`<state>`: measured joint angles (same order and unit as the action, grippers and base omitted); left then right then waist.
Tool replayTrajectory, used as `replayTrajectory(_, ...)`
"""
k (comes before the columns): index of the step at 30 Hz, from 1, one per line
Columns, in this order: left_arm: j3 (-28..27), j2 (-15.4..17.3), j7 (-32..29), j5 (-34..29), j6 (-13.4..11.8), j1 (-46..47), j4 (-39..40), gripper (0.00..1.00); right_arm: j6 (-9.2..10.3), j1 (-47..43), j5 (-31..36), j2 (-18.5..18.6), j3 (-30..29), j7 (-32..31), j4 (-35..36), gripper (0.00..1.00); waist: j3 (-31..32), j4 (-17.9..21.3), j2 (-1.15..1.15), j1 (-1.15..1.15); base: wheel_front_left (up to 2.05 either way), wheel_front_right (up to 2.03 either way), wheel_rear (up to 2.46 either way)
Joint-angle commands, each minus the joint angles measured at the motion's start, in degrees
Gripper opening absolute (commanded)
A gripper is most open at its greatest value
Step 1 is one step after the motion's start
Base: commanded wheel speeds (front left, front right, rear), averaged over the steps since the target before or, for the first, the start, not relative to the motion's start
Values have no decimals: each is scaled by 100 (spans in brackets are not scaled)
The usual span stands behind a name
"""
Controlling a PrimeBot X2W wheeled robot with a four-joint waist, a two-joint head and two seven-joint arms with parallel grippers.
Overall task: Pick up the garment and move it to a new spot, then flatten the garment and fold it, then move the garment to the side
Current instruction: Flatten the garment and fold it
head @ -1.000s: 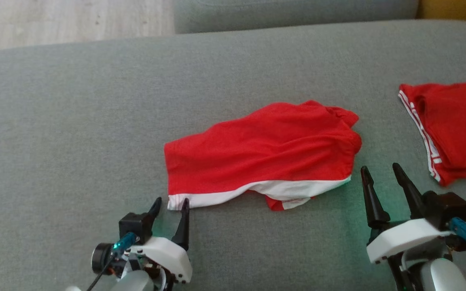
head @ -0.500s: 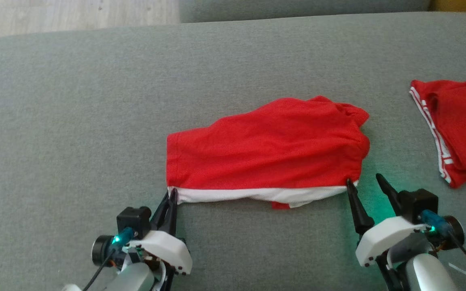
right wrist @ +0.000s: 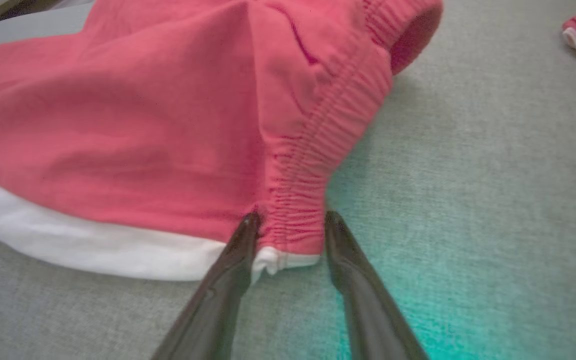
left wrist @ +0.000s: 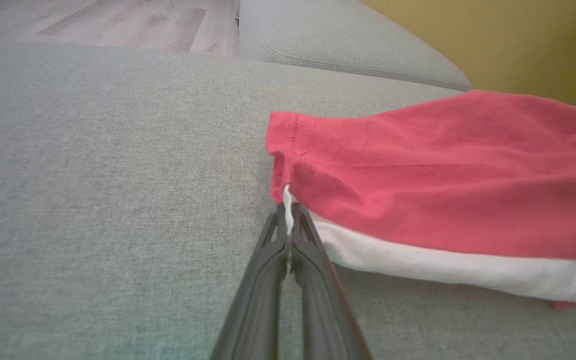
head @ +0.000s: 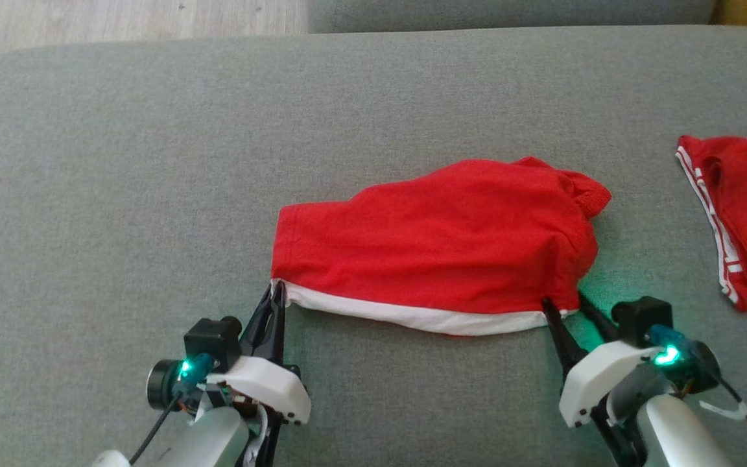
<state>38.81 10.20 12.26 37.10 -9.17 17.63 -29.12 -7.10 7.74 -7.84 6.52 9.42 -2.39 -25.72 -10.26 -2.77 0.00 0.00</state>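
**A:** Where's the garment?

**B:** The red shorts (head: 438, 246) lie across the middle of the grey sofa cushion (head: 120, 194). Their white band (left wrist: 443, 265) runs along the near edge, and the elastic waistband (right wrist: 318, 160) is bunched at the robot's right end.

**A:** What is the left gripper (head: 276, 295) doing?

**B:** Its fingers are pressed together on the near left corner. A sliver of the white band is pinched between the tips, and that corner sits slightly off the cushion.

**A:** And the right gripper (head: 565, 305)?

**B:** It is at the near right corner. Its fingers stand a narrow gap apart, one on each side of the gathered waistband end, with the fabric between them. They have not closed on it.

**A:** Anything else around?

**B:** A second red garment (head: 743, 214) with white stripes lies well apart at the cushion's right edge. The wooden floor (head: 120, 19) shows beyond the cushion's far left side.
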Motion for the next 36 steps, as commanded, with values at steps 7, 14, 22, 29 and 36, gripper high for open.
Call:
replayTrajectory(7, -168, 184, 91, -46, -80, 76, 320, 0, -39, -108, -351, 30, 166, -86, 283, 0, 187, 55, 0, 0, 0, 0, 0)
replayTrajectory(14, -198, 406, 134, -142, -70, 109, 953, 0, -39, -211, -601, 3, 2, -210, 1327, 0, 611, 115, 0, 0, 0, 0, 0)
replayTrajectory(22, -381, 935, -340, -156, -60, 483, 2582, 0, -39, -128, -536, 133, -376, -973, 3093, 0, 1270, 92, 0, 0, 0, 0, 0)
replayTrajectory(29, -658, 1486, -1138, -257, -113, 1296, 3955, 0, -39, 230, -512, 137, -681, -1694, 4618, 0, 1510, 51, 0, 0, 0, 0, 0)
replayTrajectory(36, -851, 1747, -1780, -217, 10, 2186, 4070, 0, -39, 748, -462, -37, -713, -2362, 5135, 0, 1273, -14, 0, 0, 0, 0, 0)
